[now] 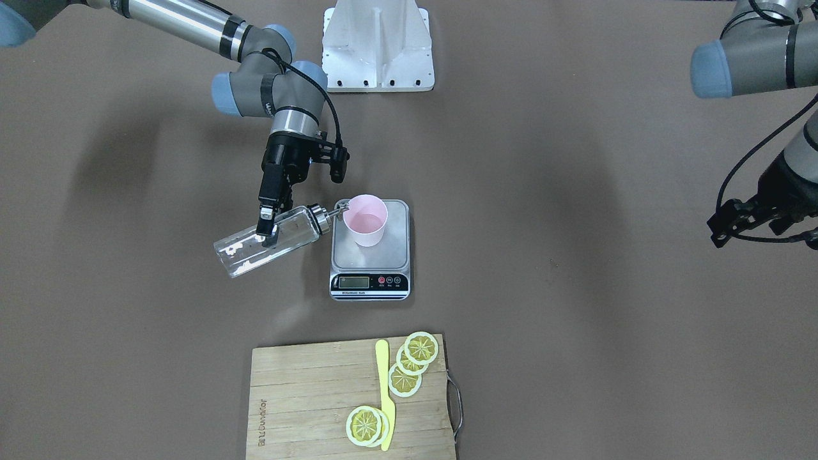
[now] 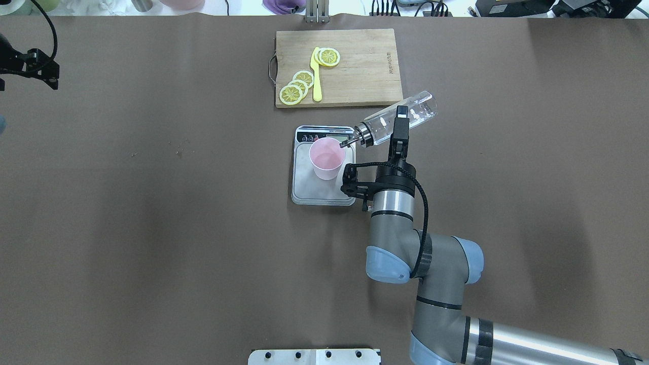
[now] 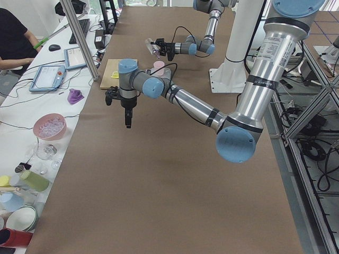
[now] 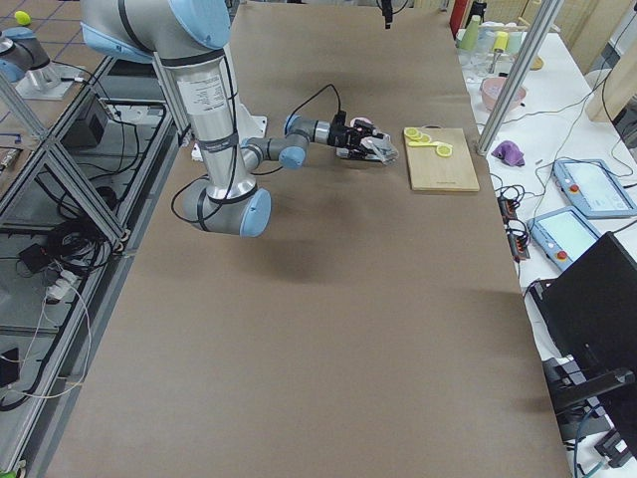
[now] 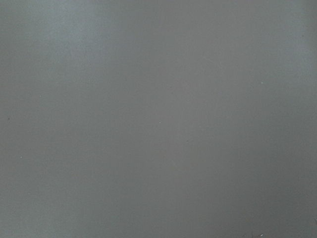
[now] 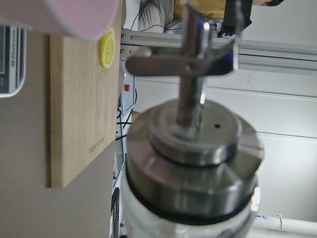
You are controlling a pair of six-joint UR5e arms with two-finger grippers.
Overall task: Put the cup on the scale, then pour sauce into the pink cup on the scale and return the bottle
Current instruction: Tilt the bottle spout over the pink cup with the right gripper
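The brown worktop (image 2: 152,228) carries everything in a band from its middle to the operators' edge. The right arm reaches out from the robot's edge to the middle. The left arm hangs over the worktop's left end, well apart from the rest, with its tool (image 3: 128,123) pointing down. Whether that tool is released or clenched, I cannot tell (its wrist camera shows only bare brown surface).

A wooden cutting board (image 1: 307,396) lies against the middle of the operators' edge. Just on the robot's side of the board sits the scale (image 1: 396,252), its display strip facing the operators.

The right tool (image 1: 267,231) is clenched around the body of the bottle (image 1: 297,230), held off the worktop and tipped, base higher than spout. The metal spout reaches the rim of the cup (image 1: 365,220), which stands upright on the scale's platform. The sauce is too clear to make out.

Lemon slices (image 1: 422,347) and a yellow knife (image 1: 383,383) lie on the board.
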